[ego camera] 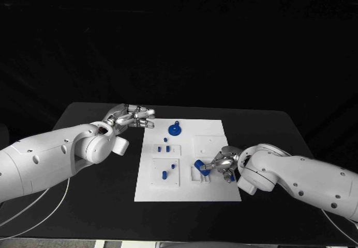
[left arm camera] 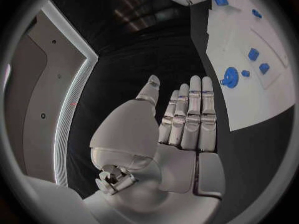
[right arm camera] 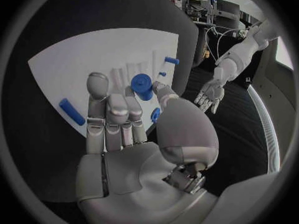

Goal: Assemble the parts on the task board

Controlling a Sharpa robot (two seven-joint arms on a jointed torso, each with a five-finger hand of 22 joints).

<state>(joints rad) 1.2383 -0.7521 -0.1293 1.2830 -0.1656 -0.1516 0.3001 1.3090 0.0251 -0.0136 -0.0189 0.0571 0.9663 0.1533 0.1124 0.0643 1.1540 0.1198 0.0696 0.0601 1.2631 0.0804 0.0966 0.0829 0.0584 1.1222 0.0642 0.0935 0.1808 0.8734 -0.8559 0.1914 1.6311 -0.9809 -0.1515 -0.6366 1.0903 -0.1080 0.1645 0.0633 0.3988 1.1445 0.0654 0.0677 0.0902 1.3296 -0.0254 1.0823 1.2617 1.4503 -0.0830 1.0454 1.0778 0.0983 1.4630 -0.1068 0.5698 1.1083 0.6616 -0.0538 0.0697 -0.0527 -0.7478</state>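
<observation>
The white task board lies in the middle of the table. A round blue part with a knob sits near its far edge, and small blue pegs stand in slots nearer the middle. My left hand hovers off the board's far left corner, fingers straight, holding nothing. My right hand is low over the board's near right part, fingers curled in. A blue bar lies just beside its fingers. A small blue piece shows by the thumb; I cannot tell if they touch.
The black table reaches past the board on all sides. More blue pieces stand in a raised block at the board's near left. A blue disc-shaped part and a blue peg lie beyond my right fingers.
</observation>
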